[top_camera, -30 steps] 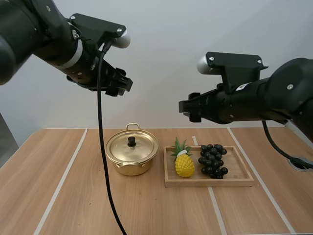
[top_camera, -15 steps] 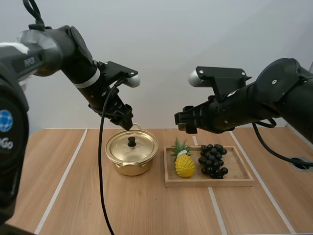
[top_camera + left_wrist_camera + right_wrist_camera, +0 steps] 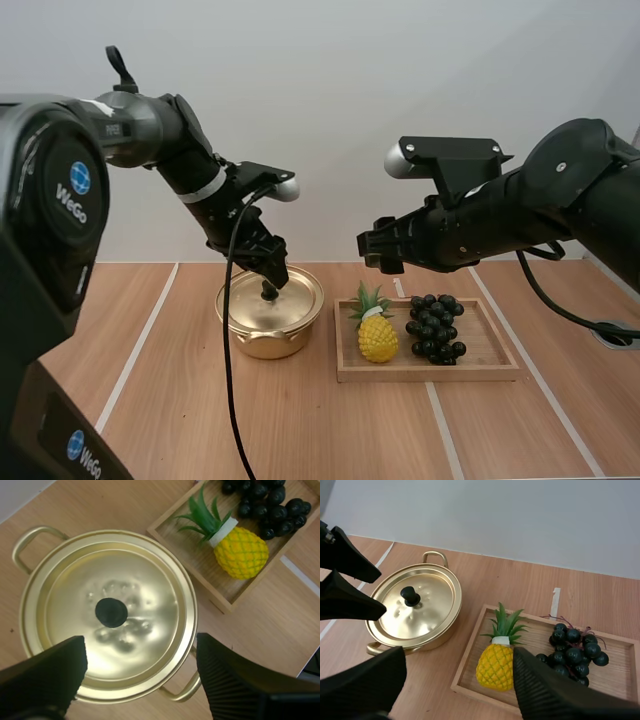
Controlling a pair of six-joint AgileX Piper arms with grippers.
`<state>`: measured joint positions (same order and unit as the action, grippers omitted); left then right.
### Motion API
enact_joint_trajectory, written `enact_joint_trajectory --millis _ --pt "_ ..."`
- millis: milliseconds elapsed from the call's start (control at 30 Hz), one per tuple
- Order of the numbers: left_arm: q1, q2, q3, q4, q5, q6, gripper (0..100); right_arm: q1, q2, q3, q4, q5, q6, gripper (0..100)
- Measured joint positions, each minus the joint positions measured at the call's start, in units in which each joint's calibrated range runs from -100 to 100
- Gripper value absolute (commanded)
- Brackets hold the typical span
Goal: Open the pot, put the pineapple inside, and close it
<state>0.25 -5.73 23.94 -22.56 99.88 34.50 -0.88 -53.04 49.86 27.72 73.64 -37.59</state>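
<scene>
1. Pot (image 3: 268, 335): stands on the worktop (image 3: 150, 400) near the middle of its far edge. The lid (image 3: 150, 595) is seated on it, with the black knob (image 3: 111, 612) at its centre.

2. Left gripper (image 3: 272, 272): hangs directly over the lid. The left wrist view shows its fingers (image 3: 47, 672) spread wide, one to each side of the lid. The knob sits ahead of the gap and is not pinched. I cannot tell whether the tips touch the lid.

3. Tray (image 3: 430, 372): wooden, lies on the worktop just beside the pot, on its right.

4. Pineapple (image 3: 377, 335): lies in the left end of the tray, nearest the pot, with its leaves toward the tray's far edge. Nothing grips it.

5. Grapes (image 3: 434, 327): dark bunch in the middle of the tray, just beside the pineapple.

6. Right gripper (image 3: 372, 245): hangs in the air above the tray's far left corner, well clear of the fruit. The right wrist view shows its fingers (image 3: 545, 690) apart and empty.
</scene>
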Motion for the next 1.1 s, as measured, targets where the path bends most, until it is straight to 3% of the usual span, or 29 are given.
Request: enact_joint_trajectory --millis 200,533,1100 --pt "-2.30 1.3 -0.5 4.7 -4.2 -0.2 100 0.0 0.0 0.0 0.0 0.0 -0.2 100" --pt "-2.36 4.8 -0.6 10.5 -11.6 -0.4 100 0.0 0.0 0.0 0.0 -1.5 -0.2 100" --pt "-2.36 9.7 -0.6 7.7 -17.3 2.5 100 0.0 0.0 0.0 0.0 -2.0 -0.2 100"
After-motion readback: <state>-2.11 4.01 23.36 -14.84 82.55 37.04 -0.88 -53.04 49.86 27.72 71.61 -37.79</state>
